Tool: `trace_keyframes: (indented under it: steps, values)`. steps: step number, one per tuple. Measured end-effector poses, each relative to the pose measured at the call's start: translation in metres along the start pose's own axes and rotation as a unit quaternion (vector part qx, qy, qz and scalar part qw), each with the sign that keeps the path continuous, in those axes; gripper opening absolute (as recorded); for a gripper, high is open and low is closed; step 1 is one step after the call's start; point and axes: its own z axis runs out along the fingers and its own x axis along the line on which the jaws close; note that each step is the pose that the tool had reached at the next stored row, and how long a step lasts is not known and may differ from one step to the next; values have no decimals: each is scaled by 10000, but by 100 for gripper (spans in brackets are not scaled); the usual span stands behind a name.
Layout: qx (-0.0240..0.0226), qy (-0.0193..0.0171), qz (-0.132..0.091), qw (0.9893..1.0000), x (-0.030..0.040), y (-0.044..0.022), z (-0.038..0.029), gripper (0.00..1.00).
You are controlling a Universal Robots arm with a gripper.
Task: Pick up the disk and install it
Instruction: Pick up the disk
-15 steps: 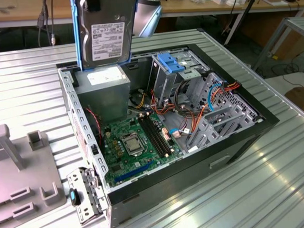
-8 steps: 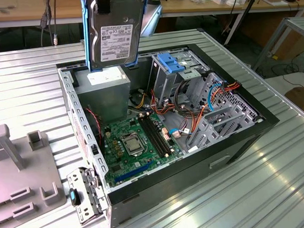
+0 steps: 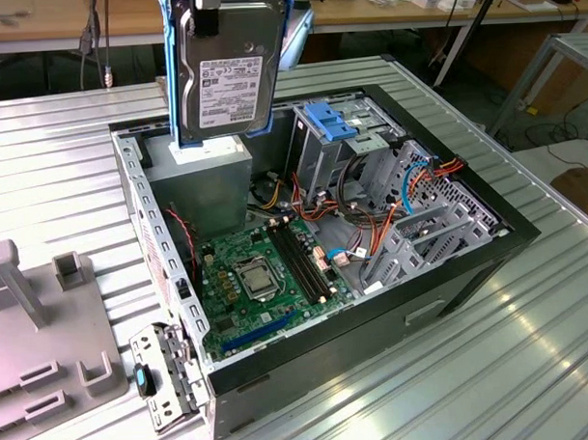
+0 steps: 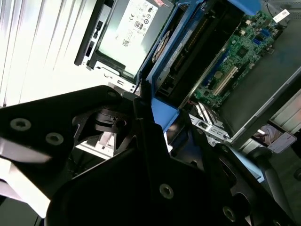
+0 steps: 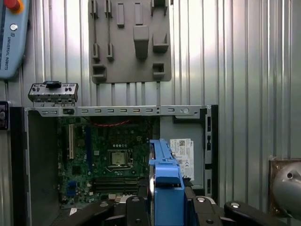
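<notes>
Tool: black two-finger gripper (image 5: 165,200), jaws drawn in narrowly and clamped on the blue rail of the disk (image 3: 229,73), a flat grey metal hard drive with a pale label in a bright blue plastic carrier. Position: the disk hangs upright, label facing the exterior view, above the grey metal power-supply box (image 3: 211,184) inside the open black computer case (image 3: 512,234).

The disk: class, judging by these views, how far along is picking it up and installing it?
Done: the disk is lifted, upright above the open computer case. In hand: the gripper is clamped on its blue carrier. Left: installing; the disk sits in no bay, and the drive cage lies toward the exterior view's right of it.
</notes>
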Motion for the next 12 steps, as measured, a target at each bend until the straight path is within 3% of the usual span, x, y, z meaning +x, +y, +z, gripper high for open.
trace_keyframes:
  steps: [4,10,12]
  values:
    - [2,58,13,10000,88,-2,4,37]
    - [2,95,26,10000,184,-4,13,37]
    - [4,122,37,9999,251,-6,22,37]
